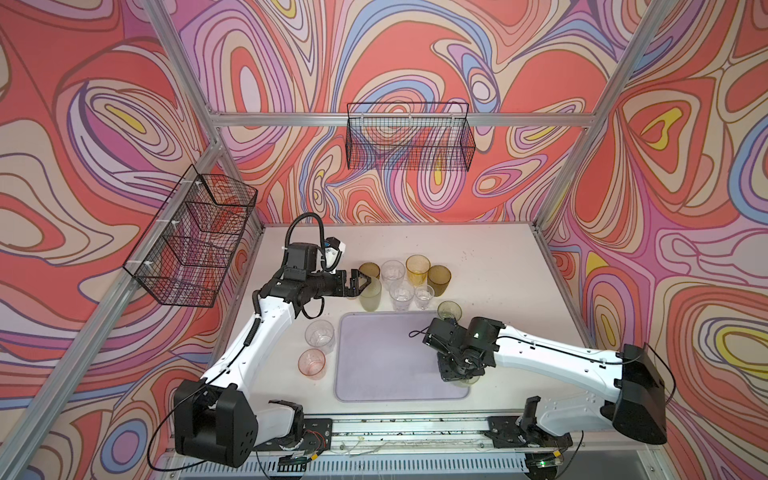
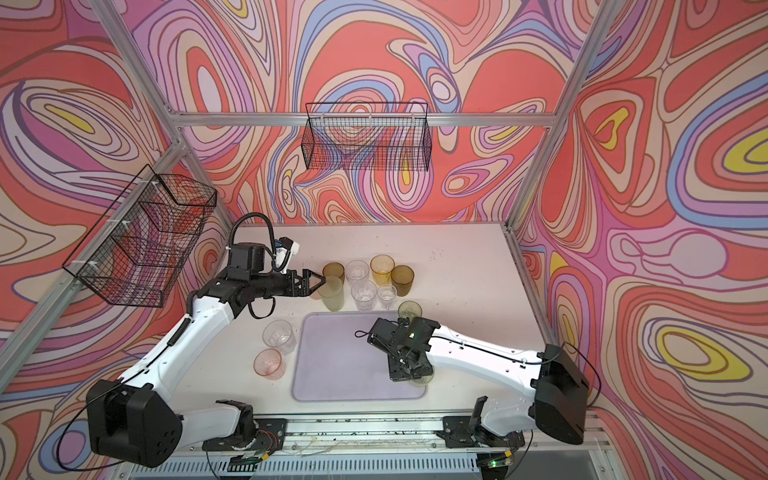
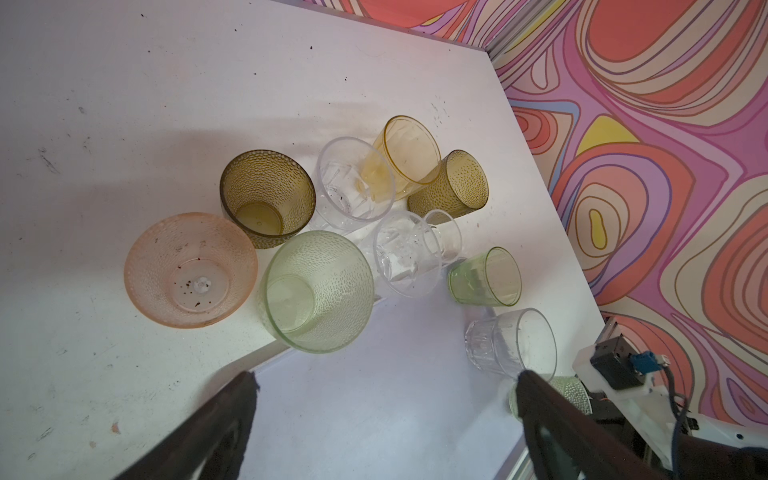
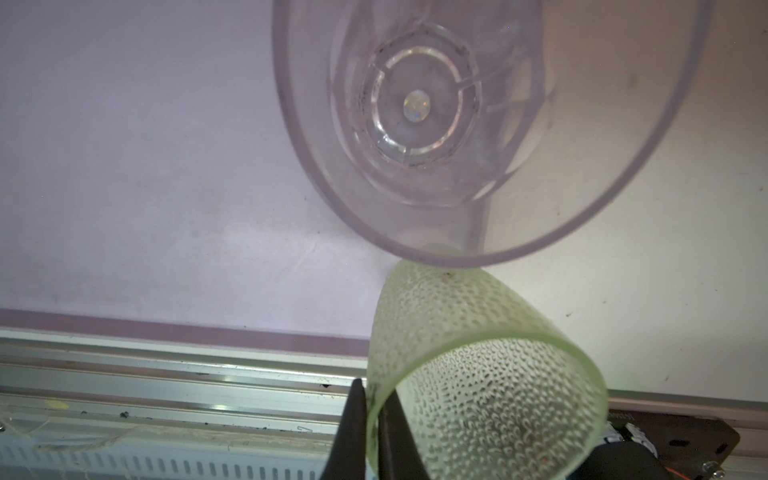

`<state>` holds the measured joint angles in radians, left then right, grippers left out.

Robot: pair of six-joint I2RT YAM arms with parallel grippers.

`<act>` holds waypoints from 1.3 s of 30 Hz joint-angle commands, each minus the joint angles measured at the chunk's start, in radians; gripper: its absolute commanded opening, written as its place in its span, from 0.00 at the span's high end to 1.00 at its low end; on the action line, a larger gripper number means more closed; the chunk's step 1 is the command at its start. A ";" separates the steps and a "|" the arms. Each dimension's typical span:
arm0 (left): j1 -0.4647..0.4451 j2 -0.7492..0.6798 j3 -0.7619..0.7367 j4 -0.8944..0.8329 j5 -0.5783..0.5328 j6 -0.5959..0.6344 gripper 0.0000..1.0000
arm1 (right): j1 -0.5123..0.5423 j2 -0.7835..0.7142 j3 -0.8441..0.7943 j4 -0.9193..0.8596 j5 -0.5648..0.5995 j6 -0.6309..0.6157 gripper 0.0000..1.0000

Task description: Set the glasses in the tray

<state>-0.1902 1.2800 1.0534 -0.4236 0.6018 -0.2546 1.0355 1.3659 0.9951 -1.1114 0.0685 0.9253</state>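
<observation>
Item: pale green tumbler (image 4: 478, 353), rim pinched by right gripper (image 4: 372, 409), at tray (image 4: 124, 166) corner: seat upright within tray edge; left gripper (image 3: 386, 378) spread, empty

tray (image 1: 374, 357) middle bare, glasses (image 1: 402, 293) crowded behind it, two beside left edge

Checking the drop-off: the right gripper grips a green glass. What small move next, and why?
Probably ease the green glass inward over the tray before letting go: the right gripper is shut on its wall at the tray's corner, close beside a clear glass.
</observation>
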 commanded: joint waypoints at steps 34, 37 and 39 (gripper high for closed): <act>-0.005 0.025 0.035 -0.031 -0.004 0.017 0.03 | 0.008 0.046 -0.023 0.063 -0.004 -0.002 0.81; -0.005 0.031 0.039 -0.042 -0.006 0.018 0.05 | 0.008 0.037 -0.008 0.047 0.009 0.001 0.77; -0.005 0.037 0.042 -0.050 -0.010 0.018 0.05 | 0.008 0.028 0.006 0.032 0.018 0.001 0.74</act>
<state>-0.1902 1.3045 1.0611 -0.4351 0.6006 -0.2546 1.0374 1.4052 0.9718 -1.0573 0.0635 0.9207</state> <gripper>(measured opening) 0.953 0.248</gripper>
